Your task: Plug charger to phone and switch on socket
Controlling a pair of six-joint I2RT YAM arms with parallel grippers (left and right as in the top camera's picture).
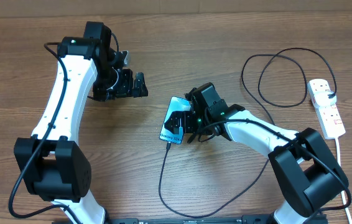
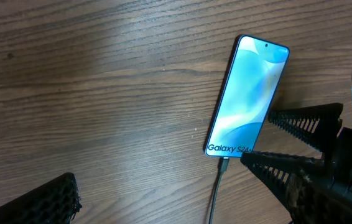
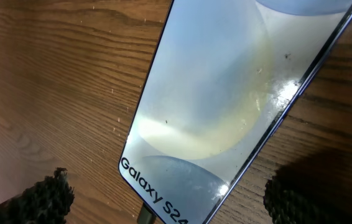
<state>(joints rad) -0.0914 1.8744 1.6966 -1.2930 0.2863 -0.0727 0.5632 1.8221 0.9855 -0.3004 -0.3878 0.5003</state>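
A slim rectangular smartphone with a light blue-teal screen, a dark edge and "Galaxy S24" lettering [image 2: 244, 93] is seen lying flat, screen up, on the brown wood-grain bench [image 2: 101, 93]. A long thin black charger cable [image 2: 216, 193] is seen with its small connector tip [image 3: 145, 214] seated at the lettered end of the phone. From there the cable is led away across the bench, and its far part is laid in loose loops well to the right of the phone. Beyond those loops, still farther right of the phone, a white elongated power strip with small red switches and a white cord [image 1: 326, 107] is placed; the position of its switches cannot be told. The black ribbed right fingers [image 2: 306, 118] are held spread wide just above the lettered end of the phone, one to each side, and nothing is gripped between them. The left fingers [image 2: 45, 202] are parked well to the left of the phone, also spread apart and empty.
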